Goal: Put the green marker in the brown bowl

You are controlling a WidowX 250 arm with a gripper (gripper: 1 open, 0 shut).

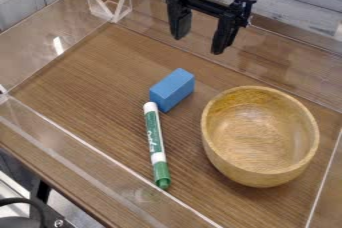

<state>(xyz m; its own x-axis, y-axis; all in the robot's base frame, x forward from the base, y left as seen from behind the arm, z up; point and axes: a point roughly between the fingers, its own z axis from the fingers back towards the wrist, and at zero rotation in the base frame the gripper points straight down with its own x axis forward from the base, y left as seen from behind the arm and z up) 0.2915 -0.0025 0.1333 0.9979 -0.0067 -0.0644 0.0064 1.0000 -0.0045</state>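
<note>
The green marker (155, 144) lies flat on the wooden table, white barrel with a green label and a green cap at the lower end, running from near the blue block down toward the front edge. Just right of it stands the brown bowl (261, 135), upright and with nothing inside. My gripper (201, 30) hangs above the table at the back, pointing down, its two black fingers spread apart and holding nothing. It is well behind and above both the marker and the bowl.
A small blue block (173, 87) rests just behind the marker's upper end. Clear acrylic walls (54, 42) fence the wooden table (94, 82) on the left, back and front. A clear stand (107, 7) sits at the back left.
</note>
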